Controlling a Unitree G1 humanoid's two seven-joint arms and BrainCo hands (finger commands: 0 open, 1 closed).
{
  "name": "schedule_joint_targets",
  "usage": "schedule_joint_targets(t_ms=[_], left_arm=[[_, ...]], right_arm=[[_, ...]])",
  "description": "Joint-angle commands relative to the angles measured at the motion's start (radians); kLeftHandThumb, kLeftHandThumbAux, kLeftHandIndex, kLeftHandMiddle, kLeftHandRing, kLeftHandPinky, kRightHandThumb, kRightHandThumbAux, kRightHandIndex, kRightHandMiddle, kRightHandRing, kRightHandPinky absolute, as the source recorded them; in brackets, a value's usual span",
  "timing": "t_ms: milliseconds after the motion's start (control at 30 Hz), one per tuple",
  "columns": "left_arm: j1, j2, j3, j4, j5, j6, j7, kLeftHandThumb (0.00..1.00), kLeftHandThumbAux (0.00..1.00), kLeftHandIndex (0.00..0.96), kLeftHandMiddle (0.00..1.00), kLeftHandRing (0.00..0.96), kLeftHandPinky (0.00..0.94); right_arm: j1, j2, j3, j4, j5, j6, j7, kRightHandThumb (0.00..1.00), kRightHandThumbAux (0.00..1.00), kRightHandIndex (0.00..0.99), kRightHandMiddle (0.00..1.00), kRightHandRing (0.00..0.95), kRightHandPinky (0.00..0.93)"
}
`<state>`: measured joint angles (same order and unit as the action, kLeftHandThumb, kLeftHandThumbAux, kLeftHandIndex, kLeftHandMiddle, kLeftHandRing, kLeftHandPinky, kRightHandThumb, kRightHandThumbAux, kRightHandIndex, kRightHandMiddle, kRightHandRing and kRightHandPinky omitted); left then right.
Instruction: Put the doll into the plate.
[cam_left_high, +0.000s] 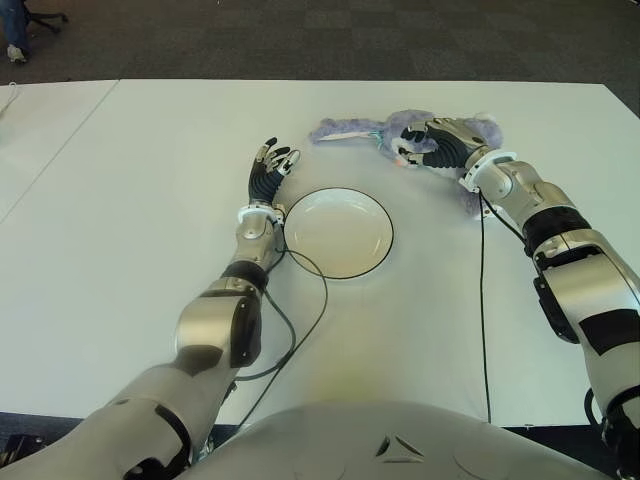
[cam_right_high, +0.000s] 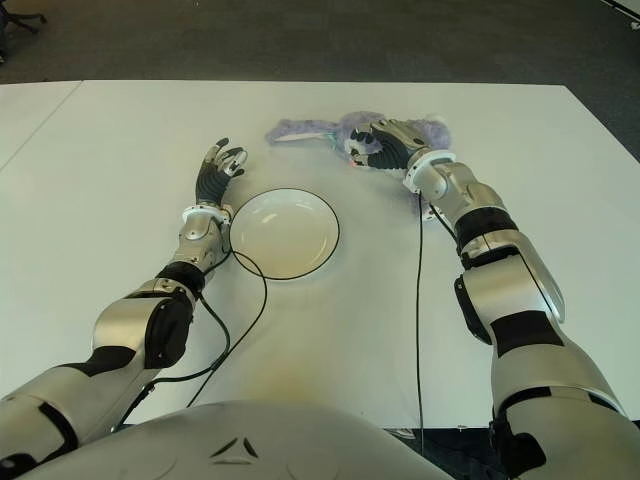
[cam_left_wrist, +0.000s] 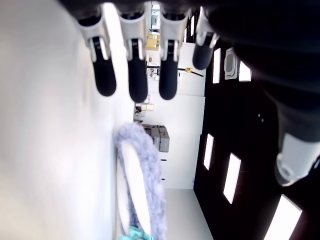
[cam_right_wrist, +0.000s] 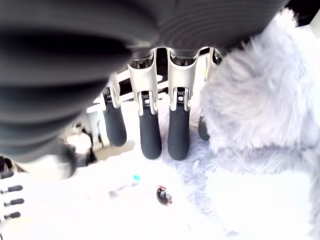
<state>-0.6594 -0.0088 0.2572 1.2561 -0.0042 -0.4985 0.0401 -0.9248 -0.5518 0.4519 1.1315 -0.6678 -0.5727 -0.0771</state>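
The left hand (cam_left_high: 270, 170) showed just left of the empty white plate (cam_left_high: 338, 232) on the bench (cam_left_high: 130, 200), its fingers (cam_left_wrist: 137, 75) relaxed and holding nothing. Beyond the plate lay the lavender plush doll (cam_left_high: 345, 130), the right hand (cam_left_high: 435, 143) over it, fingers (cam_right_wrist: 150, 135) extended, not clamped.

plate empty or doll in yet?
Empty. The plate shows a bare white inside; the doll lies on the table beyond it, under the right robot hand.

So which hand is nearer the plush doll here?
Right. The right hand lies over the purple plush doll; the left hand shows beside the plate, apart from it.
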Motion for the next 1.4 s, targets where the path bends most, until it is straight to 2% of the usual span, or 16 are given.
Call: schedule_joint_targets(t_ms=[33,433,700,1100,1400], left_arm=[[0.123,-0.030,0.003,0.086,-0.002,0.096,0.013,0.000,0.590,0.128,0.252,0.270,0.275],[0.123,-0.031,0.008,0.087,-0.007,0.097,0.003,0.000,0.587,0.123,0.239,0.259,0.256],[0.124,-0.030,0.011,0.086,-0.010,0.095,0.003,0.000,0.576,0.127,0.240,0.260,0.266],[0.127,-0.028,0.014,0.085,-0.014,0.088,-0.010,0.000,0.609,0.127,0.239,0.260,0.271],[0.127,-0.028,0.006,0.085,-0.005,0.085,-0.002,0.000,0.593,0.130,0.238,0.255,0.253]], right_arm=[[-0.045,-0.010,0.034,0.078,-0.048,0.046,-0.014,0.164,0.366,0.000,0.000,0.000,0.000],[-0.064,-0.002,0.042,0.134,-0.045,0.091,-0.045,0.149,0.310,0.000,0.000,0.000,0.000],[-0.061,-0.002,0.040,0.156,-0.041,0.120,-0.057,0.193,0.345,0.064,0.000,0.000,0.000],[-0.067,-0.002,0.040,0.160,-0.039,0.150,-0.066,0.180,0.426,0.054,0.000,0.000,0.000],[-0.069,-0.009,0.042,0.152,-0.044,0.133,-0.102,0.180,0.480,0.056,0.000,0.000,0.000]])
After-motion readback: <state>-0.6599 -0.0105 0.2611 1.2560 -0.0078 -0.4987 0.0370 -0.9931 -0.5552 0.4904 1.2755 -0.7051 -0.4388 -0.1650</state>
